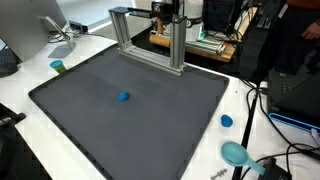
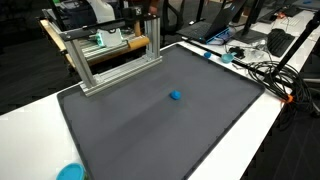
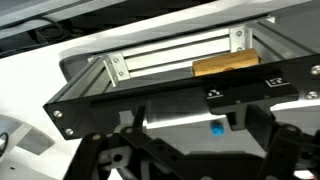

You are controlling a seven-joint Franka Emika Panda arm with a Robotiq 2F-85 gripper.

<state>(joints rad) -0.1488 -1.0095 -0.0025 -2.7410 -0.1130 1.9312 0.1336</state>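
The gripper [image 3: 197,152] shows only in the wrist view, where its dark linkages fill the lower edge. Its jaws stand wide apart and hold nothing. Between them, farther off, a small blue piece [image 3: 215,128] shows under a black bar [image 3: 180,98] that crosses the picture. In both exterior views the blue piece [image 1: 124,97] [image 2: 176,96] lies alone near the middle of a dark mat [image 1: 90,125] [image 2: 130,130], well apart from everything else. At the mat's far edge stands a metal frame [image 1: 178,45] [image 2: 84,62], upright on its posts, and a wooden mallet hangs from its top bar. On the white table [image 1: 30,85] around the mat, an exterior view shows a green cup [image 1: 58,67] near one corner. A small blue lump [image 1: 227,121] sits just beside the mat's edge, and a teal dish [image 1: 236,153] lies close to some cables [image 1: 262,120].
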